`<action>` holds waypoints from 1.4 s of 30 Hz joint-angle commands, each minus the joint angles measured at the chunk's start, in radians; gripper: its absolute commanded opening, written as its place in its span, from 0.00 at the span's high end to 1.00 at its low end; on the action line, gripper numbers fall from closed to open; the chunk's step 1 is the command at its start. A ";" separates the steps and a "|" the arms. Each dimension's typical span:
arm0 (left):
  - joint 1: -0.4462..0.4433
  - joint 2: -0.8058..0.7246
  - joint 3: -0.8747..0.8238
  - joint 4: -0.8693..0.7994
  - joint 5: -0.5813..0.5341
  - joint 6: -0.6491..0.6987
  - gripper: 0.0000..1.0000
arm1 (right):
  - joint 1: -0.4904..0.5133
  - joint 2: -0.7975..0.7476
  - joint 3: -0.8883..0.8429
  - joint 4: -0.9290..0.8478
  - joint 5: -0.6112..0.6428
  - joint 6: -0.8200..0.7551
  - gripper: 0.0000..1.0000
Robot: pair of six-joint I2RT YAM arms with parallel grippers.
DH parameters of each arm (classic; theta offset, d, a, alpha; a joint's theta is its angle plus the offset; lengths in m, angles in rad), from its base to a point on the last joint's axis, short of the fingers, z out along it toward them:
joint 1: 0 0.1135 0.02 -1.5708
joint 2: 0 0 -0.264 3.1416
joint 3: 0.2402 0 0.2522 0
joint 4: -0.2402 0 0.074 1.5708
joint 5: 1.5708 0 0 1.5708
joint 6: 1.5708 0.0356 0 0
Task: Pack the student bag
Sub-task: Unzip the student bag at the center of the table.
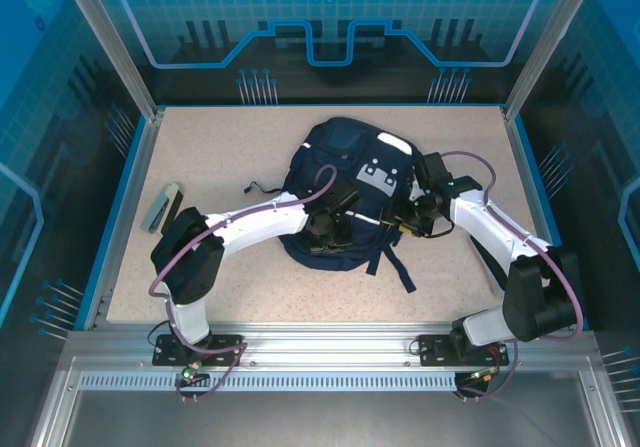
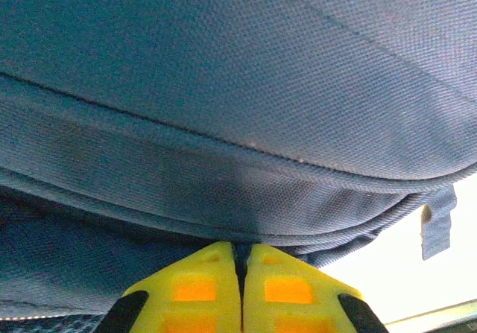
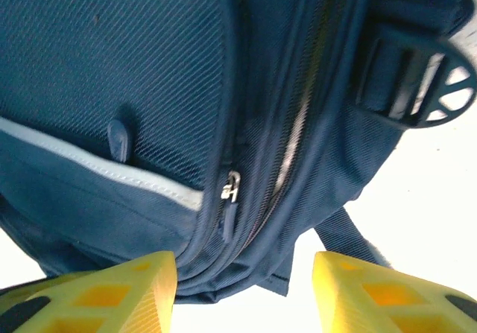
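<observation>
1. Top external view
   - The student bag point(image 1: 350, 157) lies flat at the centre of the table point(image 1: 220, 157), with its long axis running roughly from 1 to 7 o'clock.
   - The left gripper point(image 1: 330, 229) sits over the bag's 6 o'clock end.
   - The right gripper point(image 1: 408, 217) is at the bag's 4 o'clock edge.
   - Both grippers are at the bag. Their finger state is not legible in this view.

2. Left wrist view
   - The left gripper point(image 2: 240, 249) is closed, with the pads together.
   - Its tips are pressed against a piped seam of the bag at 12 o'clock.
   - It cannot be determined whether any fabric is pinched.

3. Right wrist view
   - The right gripper point(image 3: 244, 262) is open, and its fingers straddle the bag's zipped edge.
   - The zip pull point(image 3: 231, 188) lies at 12 o'clock, just beyond the fingertips.
   - The zip track runs from 12 to 6 o'clock.
   - The next move probably depends on closing on this pull.
   - The far end of the zip is cut off by the frame.
</observation>
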 commanded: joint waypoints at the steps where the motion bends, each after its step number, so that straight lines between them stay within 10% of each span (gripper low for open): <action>1: -0.007 -0.066 0.027 -0.058 -0.056 0.072 1.00 | 0.037 -0.026 -0.019 0.024 -0.083 0.048 0.49; 21: -0.076 -0.230 -0.058 0.106 -0.092 0.303 1.00 | 0.123 -0.058 -0.106 0.187 -0.047 0.442 0.48; 34: -0.086 -0.247 -0.083 0.103 -0.147 0.327 1.00 | 0.110 -0.013 -0.061 0.246 -0.035 0.457 0.99; 42: -0.041 -0.298 -0.189 0.011 -0.384 0.358 1.00 | 0.007 -0.072 -0.036 0.085 0.113 0.290 1.00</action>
